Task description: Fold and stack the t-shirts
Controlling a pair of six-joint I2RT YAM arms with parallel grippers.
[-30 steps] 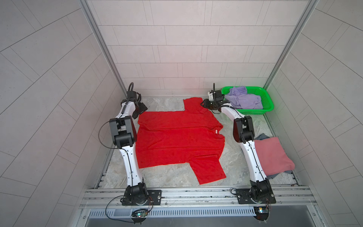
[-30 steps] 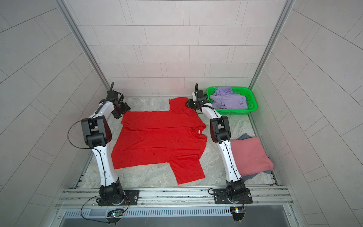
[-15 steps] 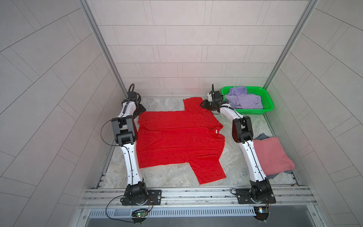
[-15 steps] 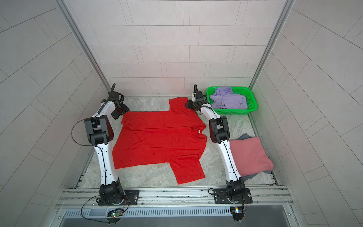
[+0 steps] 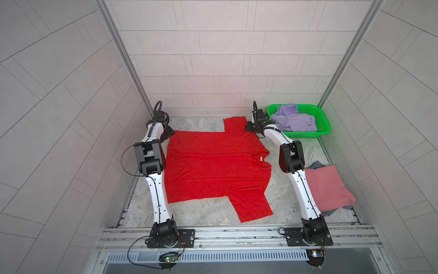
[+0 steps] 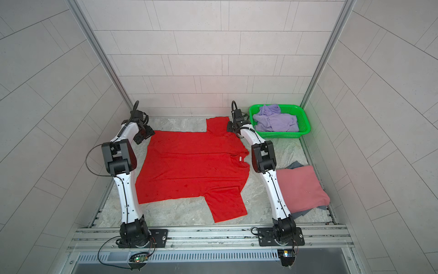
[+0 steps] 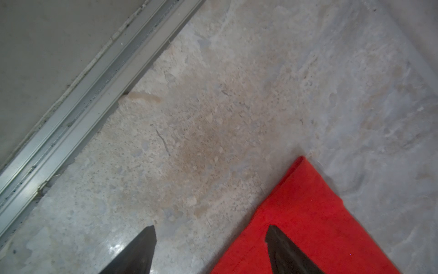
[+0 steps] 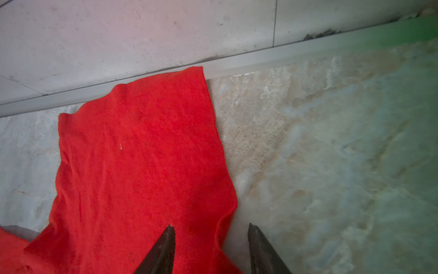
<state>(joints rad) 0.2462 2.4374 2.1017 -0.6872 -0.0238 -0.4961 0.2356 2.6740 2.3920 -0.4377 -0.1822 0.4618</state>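
stone tabletop (image 5: pixel 201 213) with red t-shirt (image 5: pixel 213 166) flat as before, left gripper (image 7: pixel 209 229) and right gripper (image 8: pixel 209 227) both agape

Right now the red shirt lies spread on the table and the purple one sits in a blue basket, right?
No, the basket is green, as both top views show. The red shirt and purple shirt are as you say.

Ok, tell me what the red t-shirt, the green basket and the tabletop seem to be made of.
Red t-shirt: soft matte cloth, likely knit, slightly fuzzy and wrinkled.
Green basket: probably moulded plastic, shiny with mesh walls.
Tabletop: mottled stone look with a faint sheen; real stone or a printed sheet, I cannot tell.
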